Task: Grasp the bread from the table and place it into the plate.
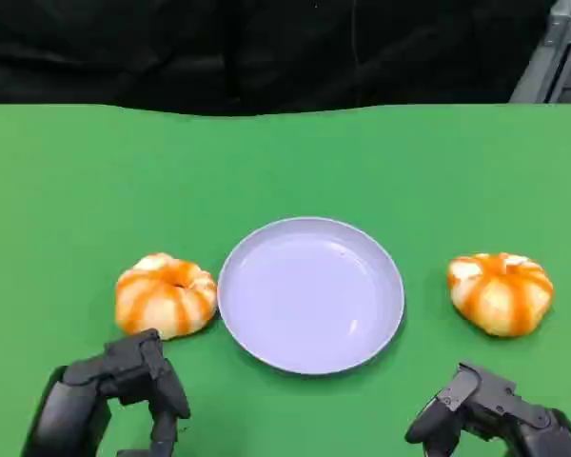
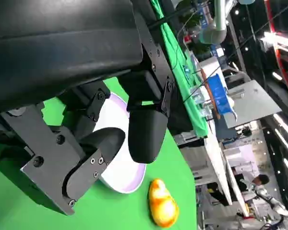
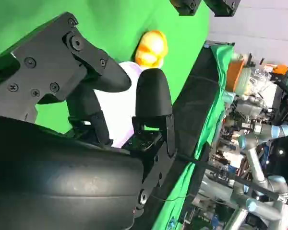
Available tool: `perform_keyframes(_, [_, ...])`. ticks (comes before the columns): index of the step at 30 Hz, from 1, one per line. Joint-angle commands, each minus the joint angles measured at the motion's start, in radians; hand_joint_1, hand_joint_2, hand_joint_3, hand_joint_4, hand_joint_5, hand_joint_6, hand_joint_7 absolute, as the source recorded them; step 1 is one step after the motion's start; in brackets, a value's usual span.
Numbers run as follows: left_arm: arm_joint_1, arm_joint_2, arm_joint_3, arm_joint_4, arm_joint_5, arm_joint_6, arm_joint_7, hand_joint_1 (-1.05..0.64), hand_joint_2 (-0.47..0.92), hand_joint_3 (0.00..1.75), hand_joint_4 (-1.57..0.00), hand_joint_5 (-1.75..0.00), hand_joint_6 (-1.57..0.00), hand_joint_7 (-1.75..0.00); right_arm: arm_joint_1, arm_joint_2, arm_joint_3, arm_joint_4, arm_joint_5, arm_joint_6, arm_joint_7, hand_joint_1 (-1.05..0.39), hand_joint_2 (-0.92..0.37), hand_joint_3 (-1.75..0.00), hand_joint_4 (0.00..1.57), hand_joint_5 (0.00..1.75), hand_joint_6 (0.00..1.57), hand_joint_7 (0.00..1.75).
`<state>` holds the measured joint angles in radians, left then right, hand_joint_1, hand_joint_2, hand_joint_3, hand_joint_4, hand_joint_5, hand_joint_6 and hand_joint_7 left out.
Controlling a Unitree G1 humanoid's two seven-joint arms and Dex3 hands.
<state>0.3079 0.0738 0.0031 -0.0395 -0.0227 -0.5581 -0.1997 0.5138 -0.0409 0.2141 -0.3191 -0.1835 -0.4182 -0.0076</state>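
Observation:
A round lavender plate point(image 1: 310, 295) lies in the middle of the green table. One orange-and-white bread point(image 1: 167, 293) sits just left of it, and a second bread point(image 1: 501, 291) sits to its right, a short gap away. My left hand point(image 1: 114, 390) hovers at the near edge just in front of the left bread, holding nothing. My right hand point(image 1: 495, 414) is near the front edge, in front of the right bread, also holding nothing. The left wrist view shows the plate point(image 2: 127, 175) and the right bread point(image 2: 162, 207) past my fingers. The right wrist view shows the plate point(image 3: 119, 109) and the left bread point(image 3: 151, 48).
The green tabletop point(image 1: 285, 162) stretches wide behind the plate and ends at a black backdrop point(image 1: 266, 48). A grey metal frame point(image 1: 552, 57) stands at the far right corner. Another lab table with clutter point(image 2: 211, 91) and robot arms point(image 3: 259, 158) stand beyond.

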Motion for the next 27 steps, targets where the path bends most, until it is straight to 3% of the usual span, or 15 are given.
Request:
perform_keyframes(1, [-0.001,0.015,0.009,0.005,-0.003,0.0,0.005,-0.07,0.21,1.62,-0.9,-1.72,-0.85,-1.54,0.001,-0.004,-0.003,0.005,0.01,-0.01,-0.001,-0.13,-0.38,-1.3,0.7,1.66,0.68,1.4])
perform_keyframes(16, [-0.006,0.013,0.013,0.007,-0.011,0.008,0.008,-0.05,0.21,1.63,-0.9,-1.72,-0.85,-1.54,-0.004,-0.001,-0.004,0.007,0.002,-0.009,-0.006,-0.13,-0.37,-1.32,0.72,1.66,0.69,1.41])
perform_keyframes(18, [-0.006,0.01,0.019,0.004,-0.012,0.014,0.014,-0.03,0.25,1.57,-0.87,-1.69,-0.84,-1.5,-0.001,0.0,-0.002,0.001,0.001,-0.001,-0.005,-0.14,-0.37,-1.32,0.72,1.65,0.68,1.41])
perform_keyframes(20, [-0.007,0.008,0.022,0.003,-0.016,0.018,0.016,-0.04,0.42,1.29,-0.77,-1.42,-0.76,-1.11,0.003,0.0,0.0,-0.003,0.007,0.003,-0.002,-0.12,-0.37,-1.32,0.71,1.66,0.68,1.41])
perform_keyframes(21, [-0.007,0.007,0.022,0.003,-0.017,0.02,0.016,-0.04,0.46,1.21,-0.75,-1.35,-0.76,-1.0,0.003,0.001,0.0,-0.004,0.009,0.004,-0.001,-0.12,-0.37,-1.33,0.71,1.66,0.68,1.41])
perform_keyframes(24, [-0.016,0.019,0.031,0.002,0.043,0.04,0.04,-0.04,0.51,1.13,-0.74,-1.29,-0.76,-0.89,-0.001,0.002,0.0,-0.001,0.0,0.004,-0.005,-0.12,-0.37,-1.33,0.71,1.67,0.68,1.41])
perform_keyframes(25, [-0.024,0.03,0.038,-0.003,0.106,0.067,0.068,-0.13,0.62,0.85,-0.63,-1.12,-0.64,-0.69,-0.005,0.002,0.0,0.002,-0.005,0.004,-0.006,-0.12,-0.37,-1.33,0.7,1.66,0.68,1.41])
perform_keyframes(26, [-0.03,0.036,0.043,-0.007,0.152,0.088,0.088,-0.24,0.79,0.43,-0.53,-0.96,-0.56,-0.46,-0.008,0.002,0.0,0.003,-0.007,0.004,-0.006,-0.11,-0.37,-1.33,0.7,1.66,0.67,1.41])
perform_keyframes(27, [-0.032,0.039,0.045,-0.011,0.181,0.103,0.103,-0.28,0.85,0.27,-0.5,-0.91,-0.54,-0.37,-0.009,0.002,0.0,0.004,-0.008,0.004,-0.006,-0.11,-0.37,-1.33,0.7,1.66,0.67,1.41])
